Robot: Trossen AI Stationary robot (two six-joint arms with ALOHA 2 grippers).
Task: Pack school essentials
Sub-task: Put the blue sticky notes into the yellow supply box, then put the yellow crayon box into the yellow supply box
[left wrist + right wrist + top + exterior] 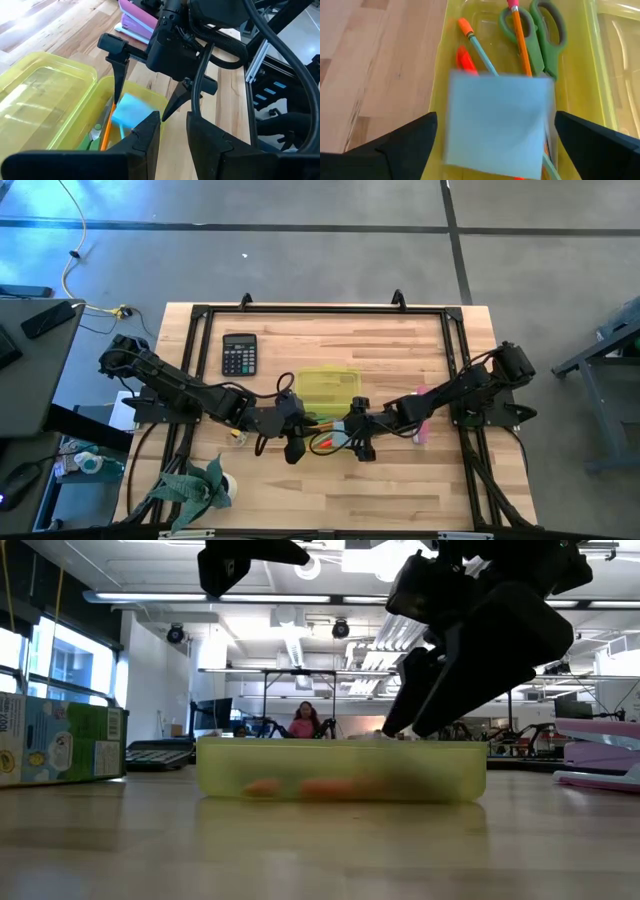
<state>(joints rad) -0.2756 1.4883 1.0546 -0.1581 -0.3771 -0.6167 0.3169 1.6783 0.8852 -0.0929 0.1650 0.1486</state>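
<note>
The translucent yellow-green case [325, 388] lies open on the table, lid [45, 95] flat beside its tray [437, 75]. The tray holds green-handled scissors [545, 35], an orange pencil [520, 35], a teal pencil [477, 45] and a red marker [465, 60]. My right gripper [141, 111] hovers open over the tray, pointing down. The blue sticky-note pad [497, 125] shows blurred between its fingertips, over the tray. My left gripper [173, 130] hovers high above the tray's end, open by a narrow gap through which bare wood shows. My left gripper has one finger [145, 135] over the tray's end wall [159, 116]; that finger is well clear of the case. My right gripper's fingertips [432, 125] stand just off the pad's sides; I see no hold.
A black calculator [239, 354] lies toward the far left. A pink-purple stapler-like thing [422, 420] sits right of the case. A printed box [60, 740] stands at the left, a green leafy item [195, 485] near the left front edge. A person [303, 720] sits far behind.
</note>
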